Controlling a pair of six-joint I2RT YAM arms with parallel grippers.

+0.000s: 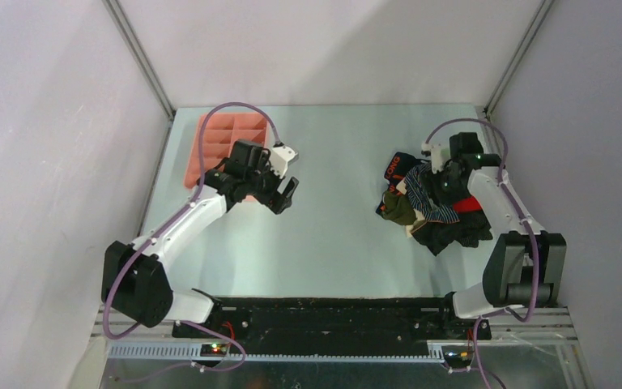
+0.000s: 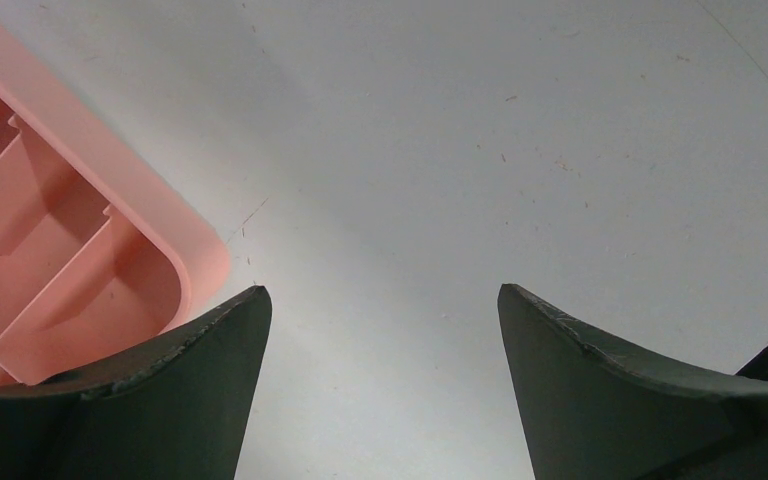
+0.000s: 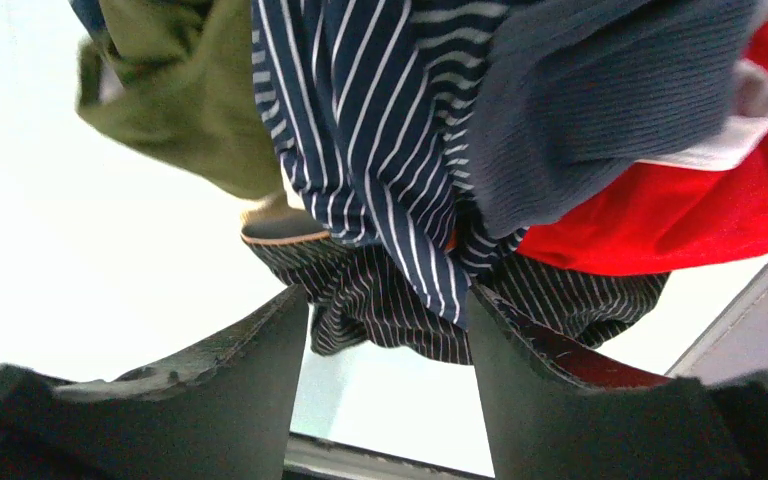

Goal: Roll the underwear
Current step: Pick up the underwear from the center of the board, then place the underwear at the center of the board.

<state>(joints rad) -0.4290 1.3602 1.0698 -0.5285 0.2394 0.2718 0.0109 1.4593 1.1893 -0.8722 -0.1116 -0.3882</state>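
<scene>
Underwear (image 1: 433, 219) heaped at right of desk (image 1: 332, 235). Right claw (image 3: 388, 300) straddles striped brief (image 3: 360, 120); firmness of pinch cannot be told. Left claw (image 2: 380, 295) wide apart, empty, beside pink tray (image 2: 60, 250). Best: isolate one brief, shed neighbours, spread flat mid-desk before rolling.

Pink plastic tray (image 1: 227, 134) w/ divided compartments lies flat on pale grey-green table (image 1: 340, 235), just left of & behind left gripper (image 1: 286, 185); its near right part is hidden under that wrist. In the wrist view the tray's rounded corner sits just left of the gripper, outside the gap. Table below & ahead of the gripper shows small specks & fine scratches. Grey walls (image 1: 40, 121) on 3 sides, w/ metal posts (image 1: 138, 57) at the back corners.
</scene>
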